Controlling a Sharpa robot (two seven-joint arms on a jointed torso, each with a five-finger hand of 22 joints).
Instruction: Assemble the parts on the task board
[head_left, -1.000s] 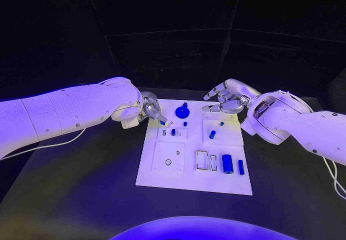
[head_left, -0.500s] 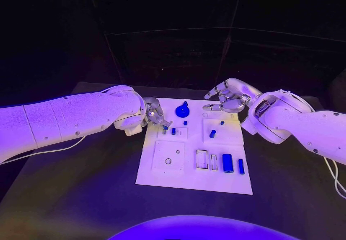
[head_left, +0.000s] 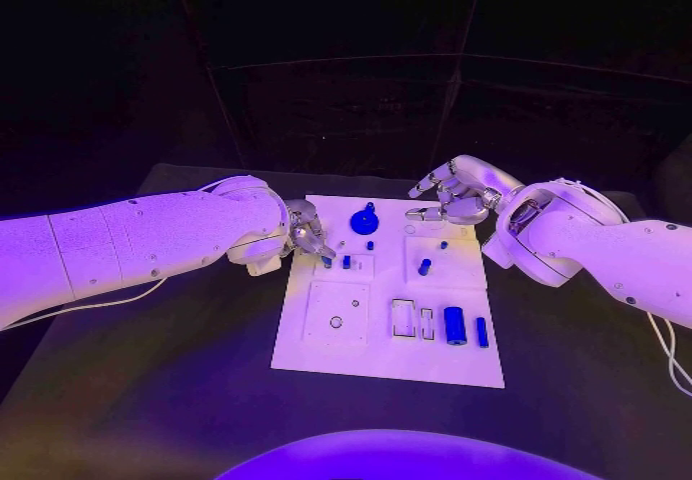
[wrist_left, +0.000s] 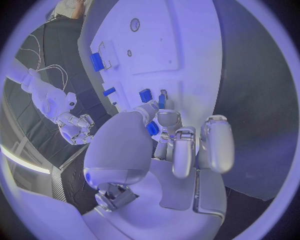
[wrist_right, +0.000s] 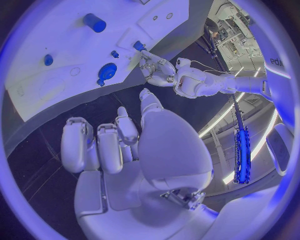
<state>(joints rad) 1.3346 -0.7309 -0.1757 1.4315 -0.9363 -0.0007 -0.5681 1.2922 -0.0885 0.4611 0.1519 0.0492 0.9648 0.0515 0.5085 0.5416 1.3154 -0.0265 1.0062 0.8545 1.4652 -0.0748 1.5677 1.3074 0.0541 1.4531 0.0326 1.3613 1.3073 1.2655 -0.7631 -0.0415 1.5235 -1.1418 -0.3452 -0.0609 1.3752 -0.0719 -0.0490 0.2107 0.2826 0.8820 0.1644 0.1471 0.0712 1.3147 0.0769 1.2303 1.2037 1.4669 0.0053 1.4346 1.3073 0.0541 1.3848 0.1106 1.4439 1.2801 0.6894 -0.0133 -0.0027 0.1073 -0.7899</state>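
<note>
The white task board (head_left: 335, 350) lies mid-table. My left hand (head_left: 300, 230) hovers at the board's far left edge and pinches a small blue part (wrist_left: 152, 129) between thumb and a finger, just over a small socket block (head_left: 348, 265). A blue round knobbed part (head_left: 365, 222) stands at the board's far end, also seen as the blue round knobbed part (wrist_right: 106, 71). A blue peg (head_left: 424, 267), a fat blue cylinder (head_left: 456, 326) and a thin blue bar (head_left: 482, 332) sit on the right half. My right hand (head_left: 456, 194) floats above the far right corner, fingers apart, holding nothing.
Two white open frames (head_left: 413, 320) stand beside the fat cylinder. A square plate with a small hole (head_left: 336, 322) takes the board's near left. Bare black table (head_left: 159, 380) surrounds the board on all sides. A white cable (head_left: 101, 290) hangs under the left arm.
My left hand has come slightly nearer along the board's left edge, carrying the small blue part toward the socket block. The right hand has barely moved.
</note>
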